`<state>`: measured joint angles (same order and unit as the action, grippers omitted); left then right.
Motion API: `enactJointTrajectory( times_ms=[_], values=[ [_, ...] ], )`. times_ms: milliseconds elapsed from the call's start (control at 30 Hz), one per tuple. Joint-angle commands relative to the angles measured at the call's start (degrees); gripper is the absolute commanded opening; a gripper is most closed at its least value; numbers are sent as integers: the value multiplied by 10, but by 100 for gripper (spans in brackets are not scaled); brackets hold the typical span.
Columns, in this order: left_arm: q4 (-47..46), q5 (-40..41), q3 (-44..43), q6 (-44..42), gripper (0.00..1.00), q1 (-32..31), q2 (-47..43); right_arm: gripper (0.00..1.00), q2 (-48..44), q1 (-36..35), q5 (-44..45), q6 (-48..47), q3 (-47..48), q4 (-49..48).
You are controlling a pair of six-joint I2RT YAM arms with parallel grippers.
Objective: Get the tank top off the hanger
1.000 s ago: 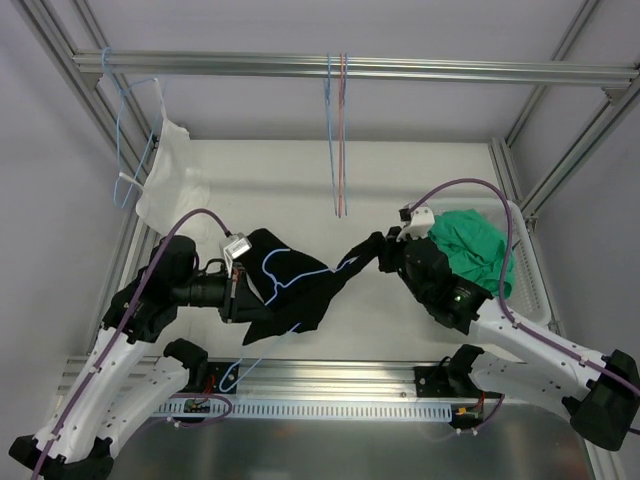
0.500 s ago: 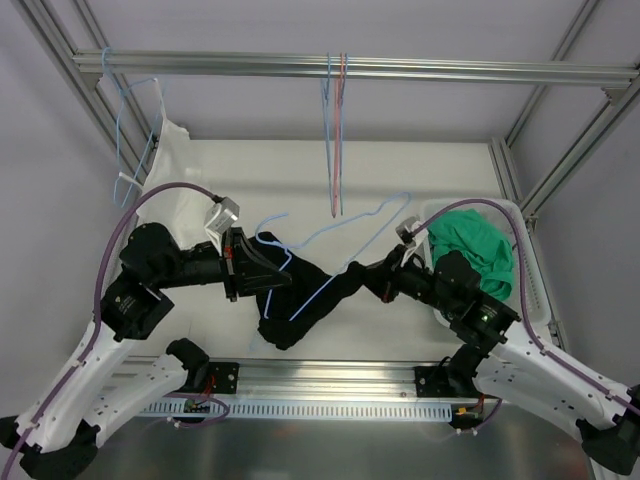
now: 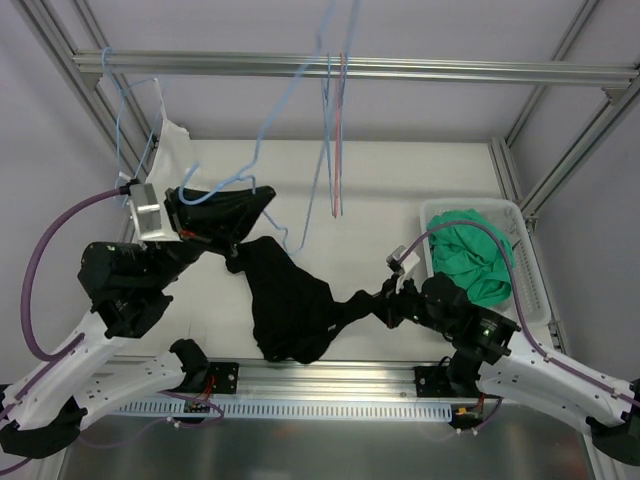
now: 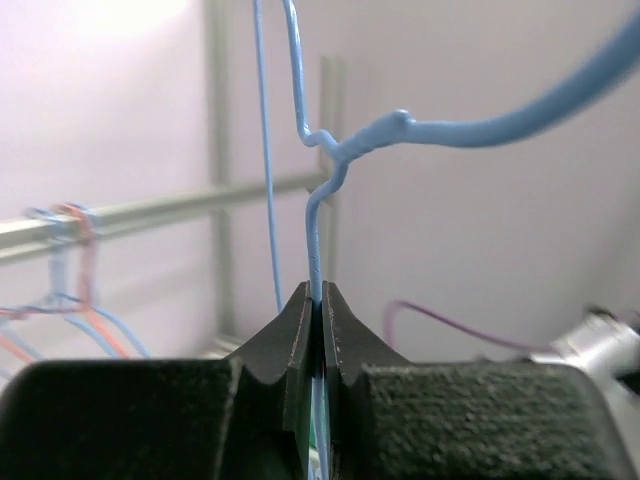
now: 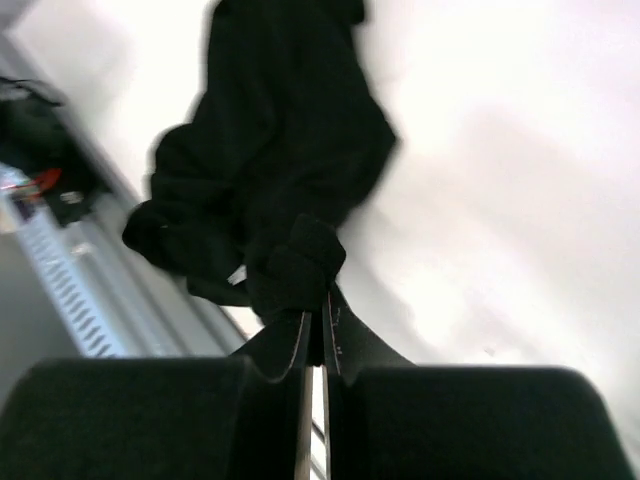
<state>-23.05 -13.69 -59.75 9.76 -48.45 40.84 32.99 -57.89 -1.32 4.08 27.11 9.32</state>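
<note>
The black tank top [image 3: 290,310] lies crumpled on the white table, its upper end reaching up towards my left gripper. My left gripper [image 3: 262,195] is raised and shut on the light blue wire hanger [image 3: 290,90], whose wire rises towards the top rail. In the left wrist view the hanger wire [image 4: 318,230] runs straight between the closed jaws of the gripper [image 4: 318,300]. My right gripper [image 3: 378,300] is shut on the tank top's right edge, low over the table. In the right wrist view the black cloth [image 5: 290,150] bunches at the tips of the gripper [image 5: 320,315]. Whether a strap still hooks the hanger is unclear.
A white bin [image 3: 470,206] at the right holds green cloth [image 3: 470,250]. A white garment [image 3: 165,170] hangs on a blue hanger at the back left. Red and blue hangers [image 3: 338,140] hang from the metal rail [image 3: 450,70].
My left gripper has lifted the hanger up. The tank top has slid down off it onto the table. My right gripper has pulled nearer and lower with the cloth.
</note>
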Motion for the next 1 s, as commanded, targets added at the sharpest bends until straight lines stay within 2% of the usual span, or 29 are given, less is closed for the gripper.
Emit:
enactJointTrajectory(
  times_ms=[0,67,133,233,367,400,467,500,533,567,700,733,833,967],
  values=[
    [-118,185,6,-67,0,-5,-29,0,-28,0,146,-6,25,86],
    [-77,259,2,-67,0,-5,-52,0,-63,0,168,-3,31,111],
    [-30,295,1,-57,0,-5,-66,0,-91,-1,188,-6,33,115],
    [95,332,-12,-36,0,-5,-86,8,-114,0,191,-19,32,102],
    [223,363,-10,17,0,-5,-111,10,-54,0,119,-21,24,17],
    [266,368,-6,39,0,-5,-115,12,-10,0,82,-20,23,0],
    [307,393,-2,63,0,-5,-117,21,37,-1,51,-14,25,-43],
    [327,402,-5,82,0,-5,-114,30,57,-1,43,-12,27,-54],
    [368,408,-9,87,0,-5,-109,56,86,-1,47,-8,29,-61],
    [388,409,-22,99,0,-5,-91,67,95,-1,54,-1,29,-70],
    [468,387,-59,126,0,-5,-39,77,93,-1,88,0,26,-75],
    [475,381,-63,131,0,-5,-30,85,87,-2,94,1,21,-74],
    [491,369,-95,130,0,-5,43,98,61,-1,108,0,13,-73],
    [520,350,-183,119,0,-5,133,99,31,-1,112,4,3,-56]
  ],
)
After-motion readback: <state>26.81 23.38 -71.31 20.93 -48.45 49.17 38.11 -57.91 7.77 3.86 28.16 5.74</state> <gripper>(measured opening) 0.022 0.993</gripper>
